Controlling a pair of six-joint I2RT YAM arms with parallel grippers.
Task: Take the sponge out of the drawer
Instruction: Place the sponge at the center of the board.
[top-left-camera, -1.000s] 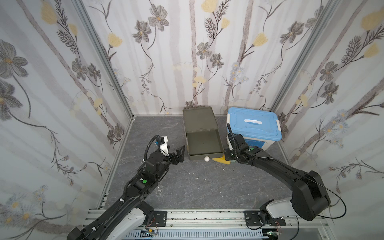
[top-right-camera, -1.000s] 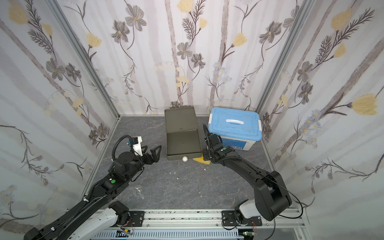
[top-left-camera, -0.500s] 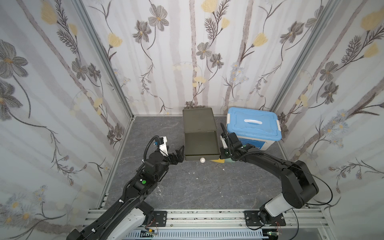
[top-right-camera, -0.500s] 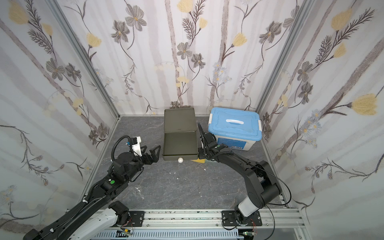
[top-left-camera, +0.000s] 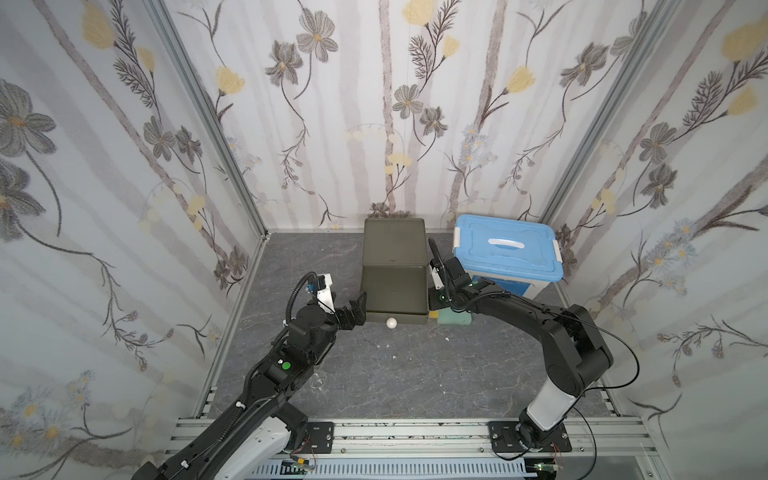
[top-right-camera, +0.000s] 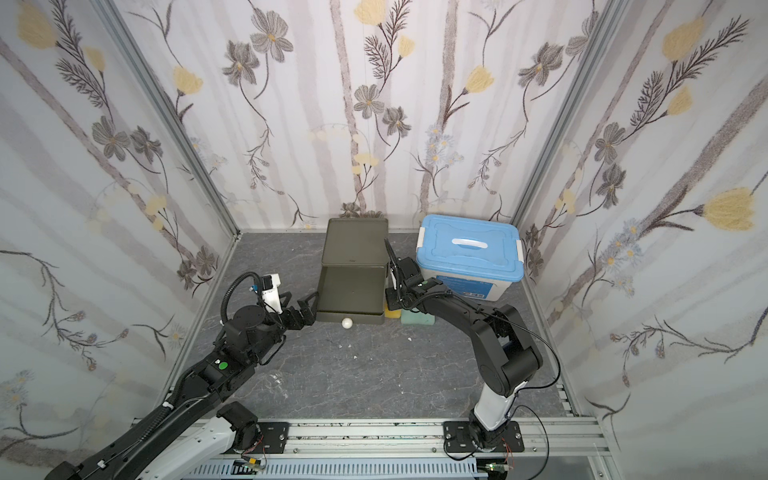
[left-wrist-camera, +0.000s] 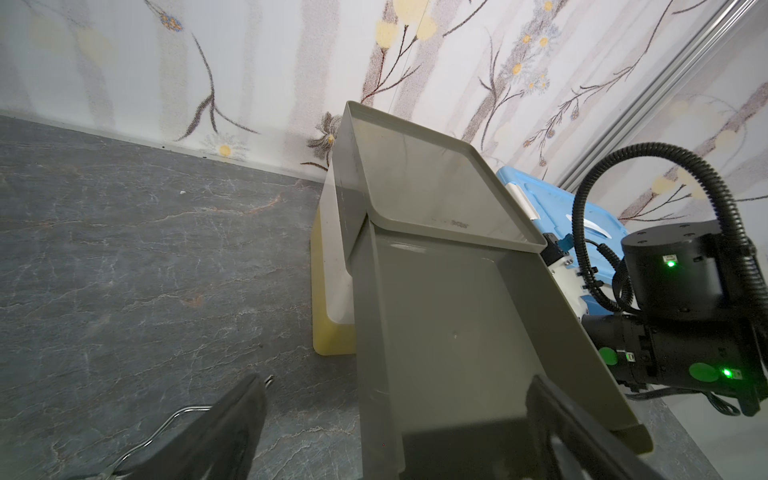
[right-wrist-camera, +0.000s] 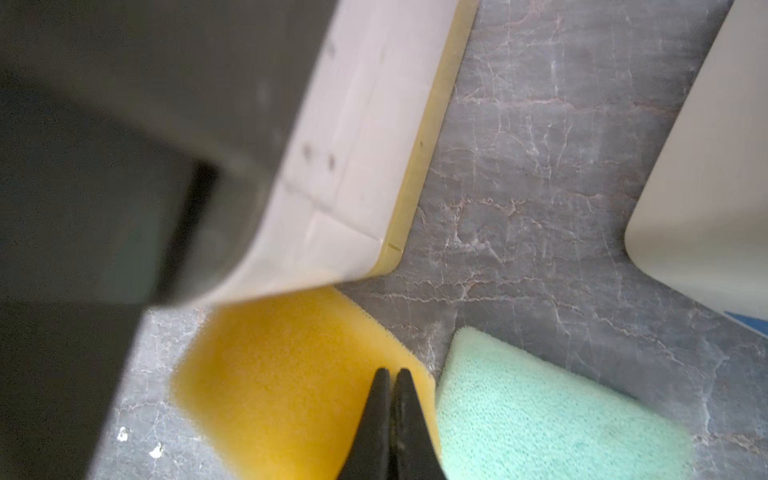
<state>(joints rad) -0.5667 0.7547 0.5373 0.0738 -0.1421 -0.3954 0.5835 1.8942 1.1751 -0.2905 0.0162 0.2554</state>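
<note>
Yellow sponge (right-wrist-camera: 291, 374) and green sponge (right-wrist-camera: 540, 407) on the desk (top-left-camera: 374, 374)
We see both mid-frame, right of the drawer (top-left-camera: 395, 291); right fingers (right-wrist-camera: 386, 384) pressed together over the yellow one, left fingers (top-left-camera: 359, 306) wide at the drawer's left edge.

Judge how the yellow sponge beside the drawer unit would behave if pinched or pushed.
Probably squashy: the yellow sponge shows porous foam, so it should compress when pinched. Likely light; lying flat, it should slide rather than roll. The shut right gripper, pushing it, could nudge the green sponge beside it.
</note>
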